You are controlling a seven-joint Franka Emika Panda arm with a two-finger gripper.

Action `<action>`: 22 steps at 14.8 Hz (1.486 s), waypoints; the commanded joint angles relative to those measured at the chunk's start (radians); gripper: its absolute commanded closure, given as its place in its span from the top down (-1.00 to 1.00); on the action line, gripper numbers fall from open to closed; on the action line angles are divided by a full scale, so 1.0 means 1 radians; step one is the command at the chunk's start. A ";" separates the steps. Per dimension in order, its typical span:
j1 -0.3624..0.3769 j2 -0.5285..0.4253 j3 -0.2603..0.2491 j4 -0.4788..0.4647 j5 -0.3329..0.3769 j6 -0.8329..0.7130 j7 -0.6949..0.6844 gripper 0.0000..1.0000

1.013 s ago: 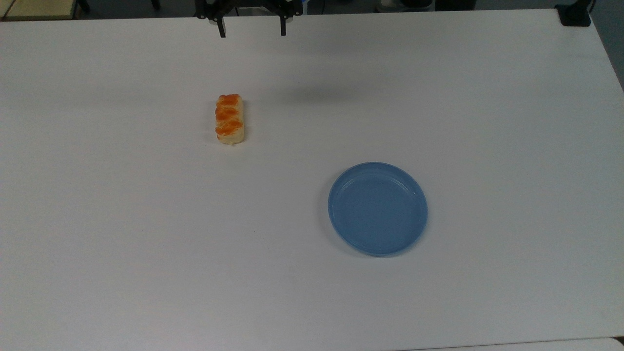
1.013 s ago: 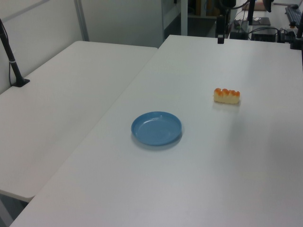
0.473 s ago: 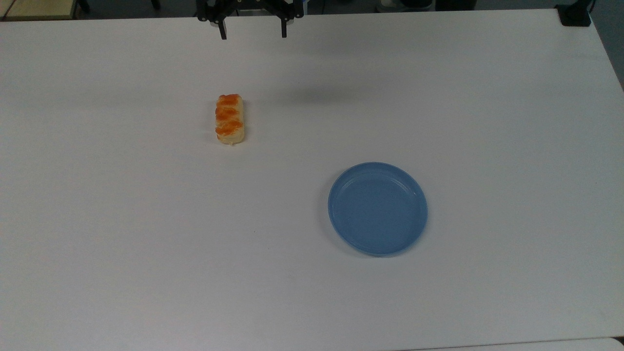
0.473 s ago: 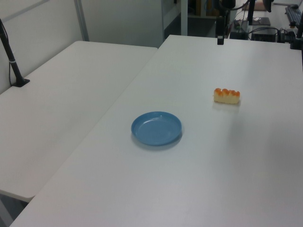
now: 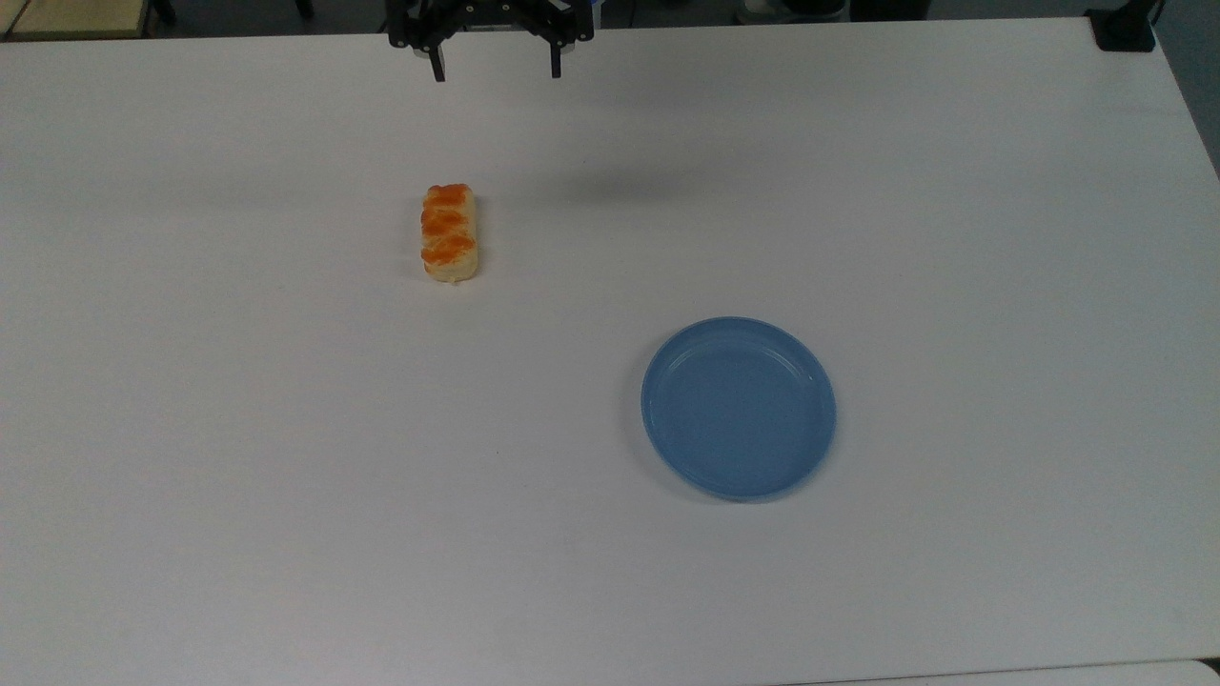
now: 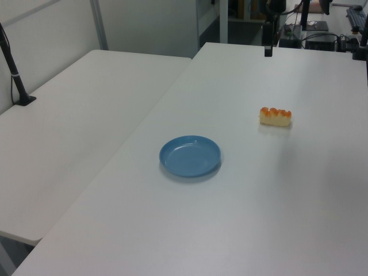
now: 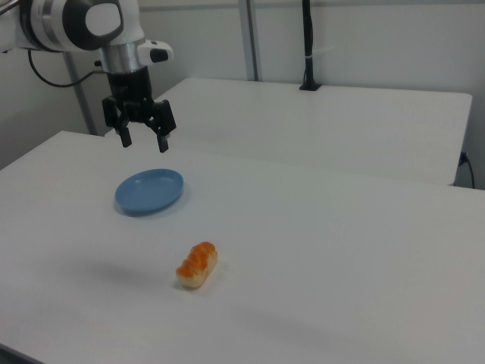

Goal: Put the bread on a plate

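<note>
Even bright light, soft shadows

We find no text, label, brand, number or sign that can be read anywhere in these views.

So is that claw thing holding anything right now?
No. The end effector hangs open and empty above the table. The bread lies on the table by itself, and the plate is bare.
</note>
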 commanded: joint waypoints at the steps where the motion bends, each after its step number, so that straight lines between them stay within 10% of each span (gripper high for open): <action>1: 0.021 -0.016 -0.026 -0.058 -0.007 0.027 -0.025 1.00; 22: 0.032 -0.005 -0.112 -0.486 -0.074 0.500 -0.077 1.00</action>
